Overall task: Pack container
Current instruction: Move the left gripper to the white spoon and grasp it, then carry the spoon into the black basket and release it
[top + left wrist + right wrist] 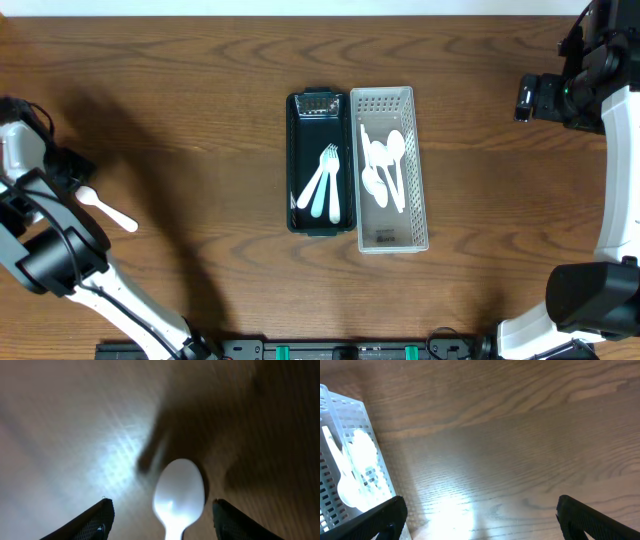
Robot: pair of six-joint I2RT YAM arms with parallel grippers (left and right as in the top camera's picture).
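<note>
Spoon (179, 490) between the left gripper's (161, 510) spread fingers (95, 520).
Handle runs back toward the wrist (right gripper (480, 515), also spread, sits well away).

White spoon (179, 491) lies between parted fingers (95, 521) of the left tool (161, 512).

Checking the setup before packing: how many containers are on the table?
2: a dark tray holding forks, and a white basket of spoons touching its right side. Nothing suggests a hidden one.
</note>
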